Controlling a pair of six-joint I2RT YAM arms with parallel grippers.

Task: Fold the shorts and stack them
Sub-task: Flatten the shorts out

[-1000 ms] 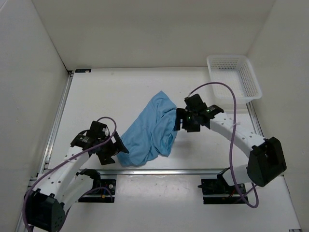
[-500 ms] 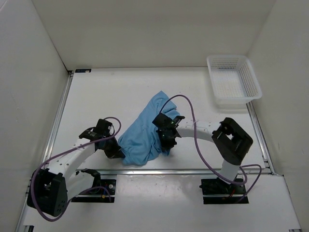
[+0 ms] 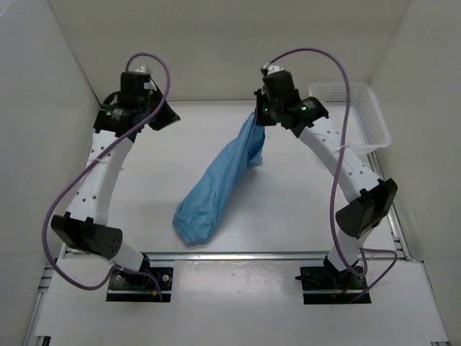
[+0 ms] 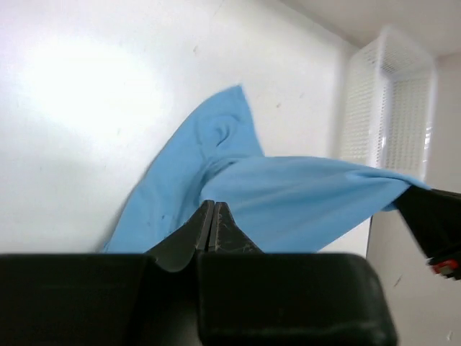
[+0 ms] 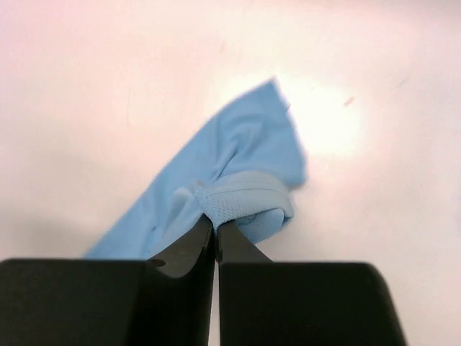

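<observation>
Both arms have swung up: right fingers point(image 5: 193, 249) clench the light sky-blue soft-fabric shorts point(image 3: 216, 189), now dangling; left fingers point(image 4: 189, 238), clamped shut, apparently came away empty, so regrasping seems needed.

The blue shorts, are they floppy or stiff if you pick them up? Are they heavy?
Probably very floppy: the light sky-blue soft-fabric shorts hang in a limp drape from the right gripper, with their lower end on the white table. Likely light too, since the jaws, shut on one small pinch of the gathered edge, hold them up. They probably will not roll.
</observation>
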